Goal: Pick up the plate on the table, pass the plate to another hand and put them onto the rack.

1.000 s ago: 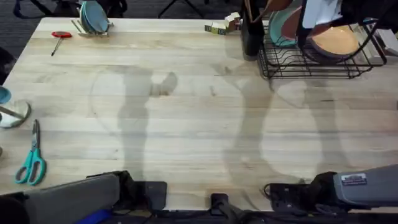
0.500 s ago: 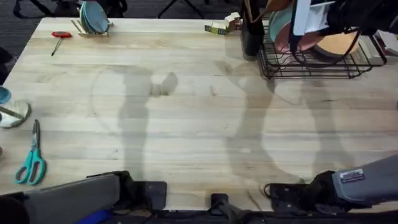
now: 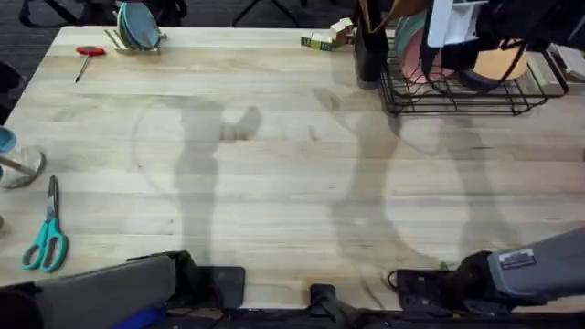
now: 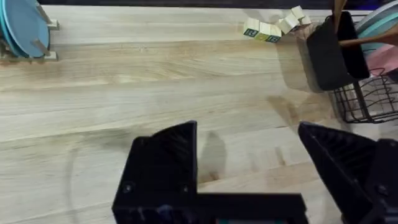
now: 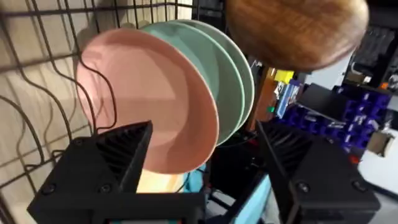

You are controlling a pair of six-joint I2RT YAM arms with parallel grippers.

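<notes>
Since half a second ago, shifted only slightly over the rack point(image 3: 462, 87), right gripper point(image 5: 202, 155); pink plate point(image 5: 149, 99) now standing on edge among the wire prongs. Seen from the right wrist: black fingers spread wide on either side of the plate's lower rim, gripping nothing. Just behind, leaning against it, two teal plates point(image 5: 233, 81). Back at the near edge of the table point(image 3: 274, 183), left gripper point(image 4: 249, 168) parked, spread wide, empty. Farther off, scissors point(image 3: 46, 236) and small wooden rack point(image 3: 135, 27).

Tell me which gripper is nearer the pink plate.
Right. The right gripper sits open at the pink plate standing in the rack; the left gripper hovers open over the table, well short.
</notes>
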